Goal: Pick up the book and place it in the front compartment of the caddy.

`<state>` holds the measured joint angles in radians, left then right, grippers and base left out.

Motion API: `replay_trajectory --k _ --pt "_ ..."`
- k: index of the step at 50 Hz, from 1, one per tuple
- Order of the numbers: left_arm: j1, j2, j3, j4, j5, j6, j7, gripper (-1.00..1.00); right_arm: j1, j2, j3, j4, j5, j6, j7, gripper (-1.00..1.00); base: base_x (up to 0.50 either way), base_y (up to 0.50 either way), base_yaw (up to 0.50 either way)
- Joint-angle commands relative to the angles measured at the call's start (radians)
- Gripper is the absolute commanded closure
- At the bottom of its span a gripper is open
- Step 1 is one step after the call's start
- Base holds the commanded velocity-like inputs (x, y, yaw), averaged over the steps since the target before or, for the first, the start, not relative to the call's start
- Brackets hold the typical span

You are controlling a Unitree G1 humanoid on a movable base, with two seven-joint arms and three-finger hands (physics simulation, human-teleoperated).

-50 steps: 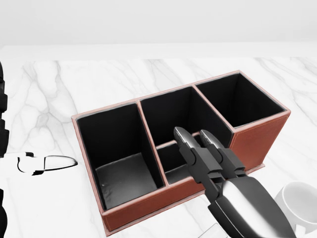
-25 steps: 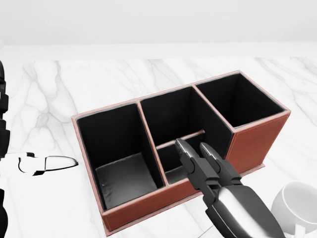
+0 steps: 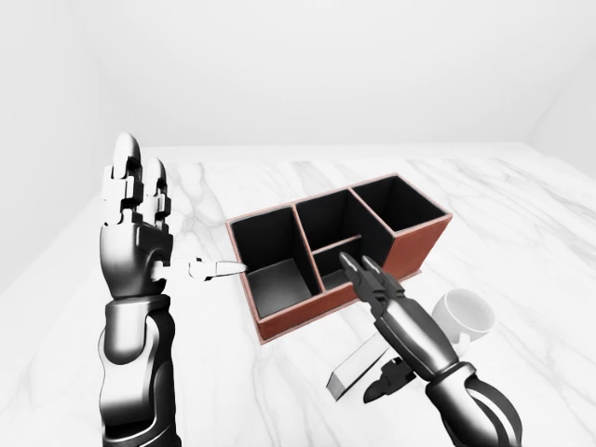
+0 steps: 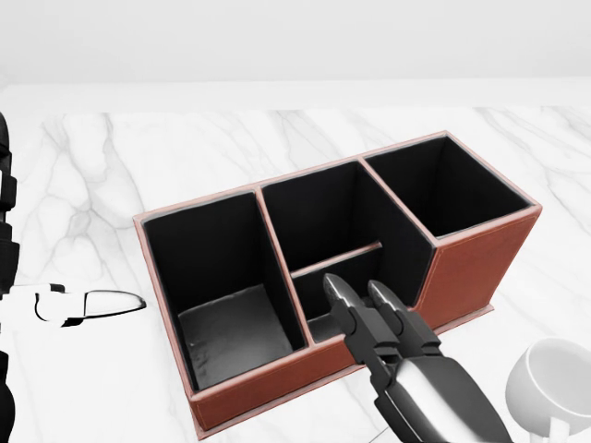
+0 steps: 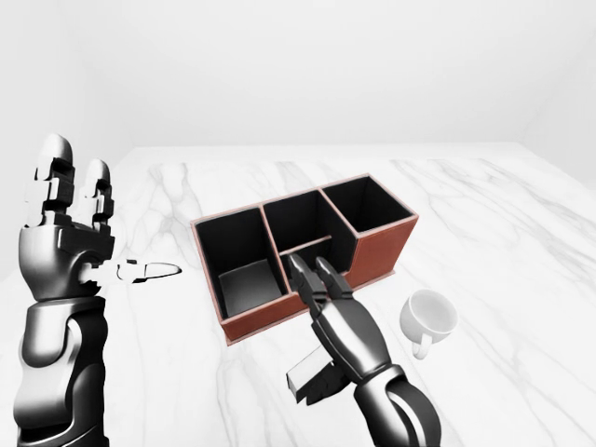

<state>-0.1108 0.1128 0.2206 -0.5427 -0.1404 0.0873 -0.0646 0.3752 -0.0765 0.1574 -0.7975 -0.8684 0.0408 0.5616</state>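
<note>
The reddish-brown caddy [image 4: 471, 263] with black compartments stands mid-table; its small front compartment [image 4: 323, 295] is the low middle one, and it holds nothing. My right hand [image 4: 355, 293] is open, fingers straight and flat, tips over that compartment. Under this hand lies the pale grey book [image 3: 354, 371], flat on the marble; the dark thumb sits at its edge, and I cannot tell whether it touches. My left hand [image 3: 135, 186] is raised at the left, open, fingers up and thumb out, apart from everything.
A white mug [image 3: 464, 315] stands right of my right hand, below the caddy's right end. The white marble table [image 3: 521, 214] stretches around the caddy, with a plain white wall beyond.
My right hand has drawn back toward the bottom of the head view, its fingertips moving from the middle divider to over the small front compartment. Left hand and caddy are still.
</note>
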Motion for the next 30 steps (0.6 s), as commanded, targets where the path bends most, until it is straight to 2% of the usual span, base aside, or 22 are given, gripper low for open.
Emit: replay_trajectory --k 1,16,30 --pt "-0.003 0.001 0.001 0.000 -0.001 0.000 0.001 -1.00 0.016 -0.010 0.011 0.043 -0.008 -0.031 -0.042 -1.00 0.00 0.00 0.00" --pt "-0.002 0.001 0.001 -0.002 -0.001 0.000 0.001 -1.00 0.031 -0.021 0.020 0.099 -0.015 -0.064 -0.088 -1.00 0.00 0.00 0.00" --pt "0.003 -0.001 -0.002 -0.007 0.000 0.000 0.001 -1.00 0.037 -0.024 0.020 0.123 -0.022 -0.078 -0.112 -1.00 0.00 0.00 0.00"
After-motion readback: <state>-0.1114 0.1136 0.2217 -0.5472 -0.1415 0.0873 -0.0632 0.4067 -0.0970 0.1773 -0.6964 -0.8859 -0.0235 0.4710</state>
